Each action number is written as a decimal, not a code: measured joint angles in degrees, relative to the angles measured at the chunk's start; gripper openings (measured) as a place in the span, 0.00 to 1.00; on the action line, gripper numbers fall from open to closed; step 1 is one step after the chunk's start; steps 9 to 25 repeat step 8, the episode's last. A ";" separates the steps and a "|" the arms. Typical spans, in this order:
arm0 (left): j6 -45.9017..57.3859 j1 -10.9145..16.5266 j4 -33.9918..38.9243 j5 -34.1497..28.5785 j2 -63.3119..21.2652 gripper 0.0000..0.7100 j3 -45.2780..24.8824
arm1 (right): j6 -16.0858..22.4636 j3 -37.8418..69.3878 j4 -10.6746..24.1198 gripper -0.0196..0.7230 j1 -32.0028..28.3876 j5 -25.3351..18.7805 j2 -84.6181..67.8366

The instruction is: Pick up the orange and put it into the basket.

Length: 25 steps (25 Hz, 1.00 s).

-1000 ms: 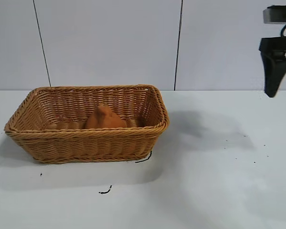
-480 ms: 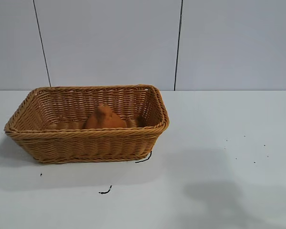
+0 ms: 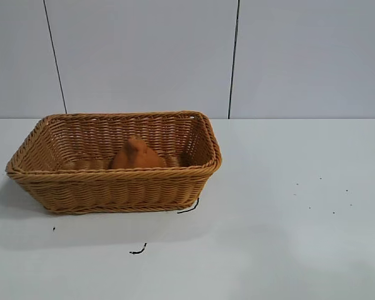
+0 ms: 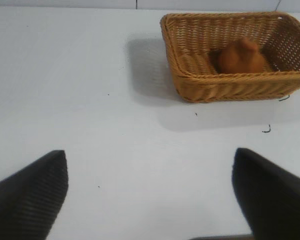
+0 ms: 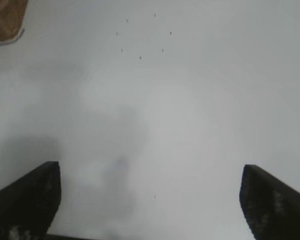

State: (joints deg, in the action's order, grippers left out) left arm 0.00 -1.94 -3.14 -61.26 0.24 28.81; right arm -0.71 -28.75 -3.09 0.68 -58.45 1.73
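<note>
The orange [image 3: 136,156] is a lumpy orange-brown fruit lying inside the tan wicker basket [image 3: 112,187] at the left of the table. Both also show in the left wrist view, the orange [image 4: 241,56] inside the basket [image 4: 230,87]. My left gripper [image 4: 150,190] is open and empty over bare table, well away from the basket. My right gripper [image 5: 150,195] is open and empty over bare table; a corner of the basket [image 5: 5,20] shows far off in its view. Neither gripper shows in the exterior view.
The white table [image 3: 287,237] carries small black threads [image 3: 137,250] in front of the basket and dark specks at the right. A grey panelled wall stands behind.
The right gripper, at the upper right one second ago, has left the exterior view, and its shadow on the table has gone. The orange and basket have not moved.
</note>
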 joint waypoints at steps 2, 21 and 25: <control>0.00 0.00 0.00 0.00 0.00 0.90 0.00 | 0.00 0.00 -0.01 0.96 0.00 0.00 -1.47; 0.00 0.00 0.00 0.00 0.00 0.90 0.00 | -0.02 0.18 -0.06 0.96 0.00 -0.13 -1.93; 0.00 0.00 0.00 0.00 0.00 0.90 0.00 | -0.02 0.18 -0.06 0.96 0.00 -0.13 -1.93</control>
